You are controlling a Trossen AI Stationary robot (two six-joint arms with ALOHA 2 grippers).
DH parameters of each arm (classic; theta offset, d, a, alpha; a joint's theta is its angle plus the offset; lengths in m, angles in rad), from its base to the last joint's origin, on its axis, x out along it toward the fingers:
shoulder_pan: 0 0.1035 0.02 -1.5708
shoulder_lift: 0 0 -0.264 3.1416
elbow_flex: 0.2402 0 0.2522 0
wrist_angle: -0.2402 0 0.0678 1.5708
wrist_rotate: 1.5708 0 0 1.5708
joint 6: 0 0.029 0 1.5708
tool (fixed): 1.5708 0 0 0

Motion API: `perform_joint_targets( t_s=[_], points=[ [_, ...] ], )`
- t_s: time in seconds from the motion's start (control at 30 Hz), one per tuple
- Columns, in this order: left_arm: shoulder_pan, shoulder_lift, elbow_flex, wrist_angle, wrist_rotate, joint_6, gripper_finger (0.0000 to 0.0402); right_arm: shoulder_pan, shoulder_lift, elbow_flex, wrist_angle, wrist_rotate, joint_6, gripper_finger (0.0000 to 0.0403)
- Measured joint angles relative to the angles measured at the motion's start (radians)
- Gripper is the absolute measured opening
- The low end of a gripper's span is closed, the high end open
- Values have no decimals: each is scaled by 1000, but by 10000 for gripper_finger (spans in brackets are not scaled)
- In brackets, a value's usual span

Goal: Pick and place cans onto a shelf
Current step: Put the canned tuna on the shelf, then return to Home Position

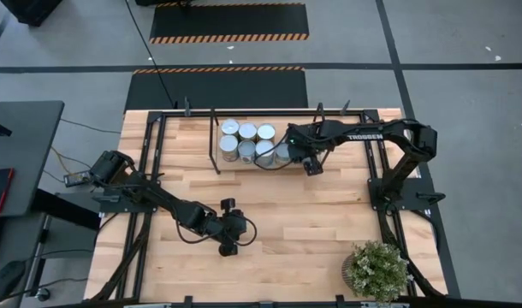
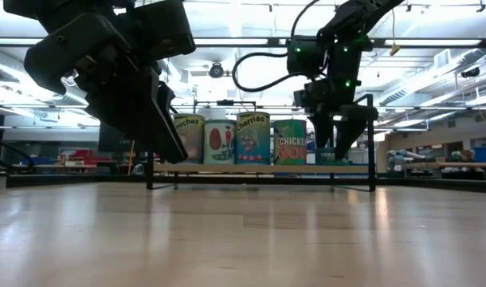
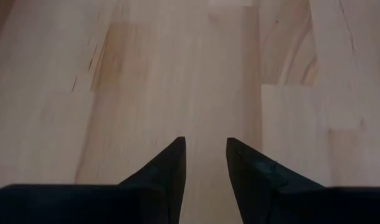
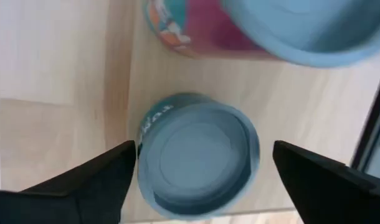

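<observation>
Several cans [image 1: 247, 141] stand upright on the low wood shelf [image 2: 259, 169] at the table's far middle; the low view shows their labelled sides [image 2: 252, 138]. My right gripper [image 1: 310, 162] is over the shelf's right end, pointing down and open [image 4: 204, 162]. Its fingers stand on either side of a short teal can [image 4: 196, 158] with a blue-grey top, which sits upright on the shelf board. A taller can [image 4: 240, 31] stands just beyond it. My left gripper [image 1: 228, 248] hangs over bare table near the middle, its fingers [image 3: 205, 149] a narrow gap apart and empty.
A potted plant [image 1: 378, 269] stands at the near right corner. A black rod upright of the shelf [image 4: 372, 124] is close beside my right gripper. Bare wood tabletop [image 1: 329, 222] lies between the shelf and the near edge.
</observation>
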Motion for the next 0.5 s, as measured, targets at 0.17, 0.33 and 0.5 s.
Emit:
perform_joint_targets(
  t_s=[0.17,0.33,0.5],
  points=[
    [0,0,0,-4,0,1,121,23,0,61,-100,7,64,398],
    [-27,-55,-1,0,-35,70,121,64,-1,156,-222,52,183,394],
    [-73,-184,-25,-48,-177,156,121,142,-50,177,-257,94,378,384]
  ],
)
